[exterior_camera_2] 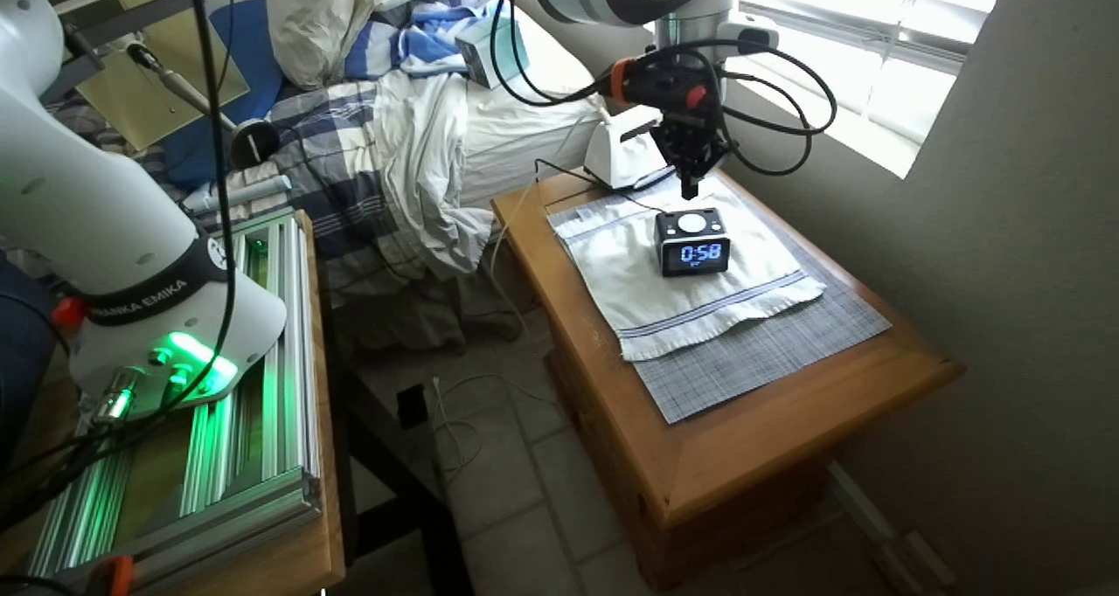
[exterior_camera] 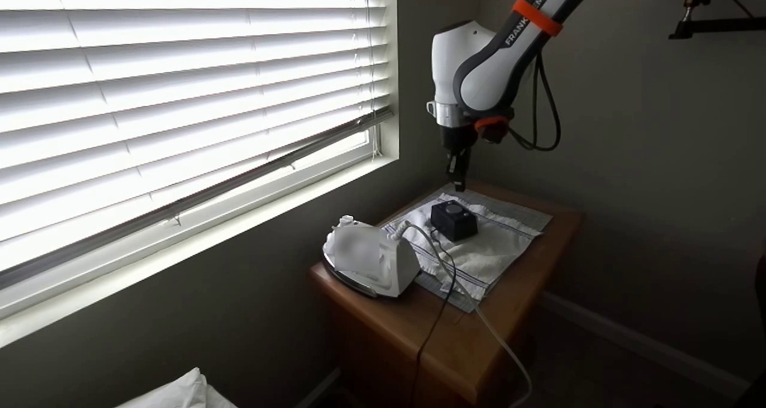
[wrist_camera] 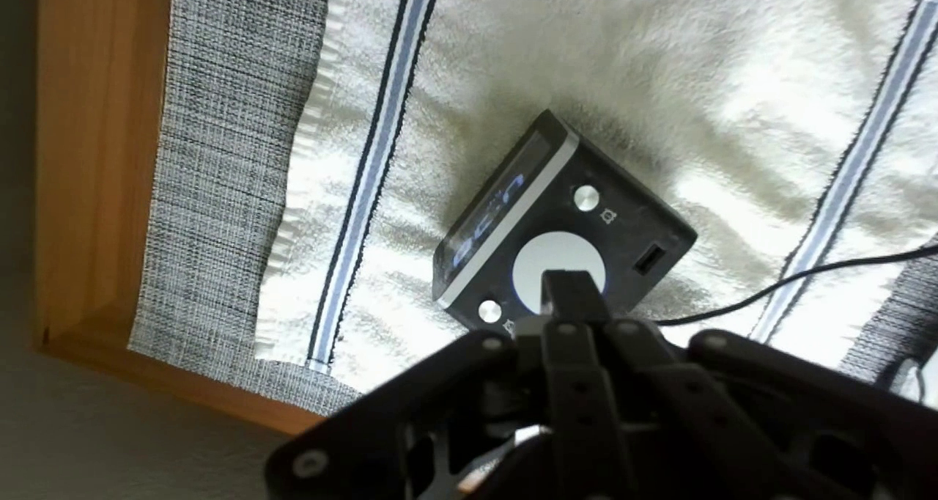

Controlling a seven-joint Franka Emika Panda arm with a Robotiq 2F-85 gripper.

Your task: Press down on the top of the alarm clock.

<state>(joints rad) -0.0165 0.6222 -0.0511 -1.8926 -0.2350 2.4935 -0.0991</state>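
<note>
Presumably to press as one blunt tip, the pincer hangs, fingers together, above and apart from the alarm clock on a white towel on the bench, right of the iron in both exterior views.

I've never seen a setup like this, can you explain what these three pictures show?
The machine is a white and black robot arm, with a dark gripper as its hand. Two pictures look at the scene from outside; the close-up is taken from the arm's wrist, looking down past the fingers. On a wooden nightstand lies a grey mat, on that a white towel, and on the towel stands a small black alarm clock with a lit display. Near the towel stands a corded white appliance, apparently an iron. The fingers are closed and I see nothing held; they hang above the clock, apart from it, perhaps ready to press it.
</note>
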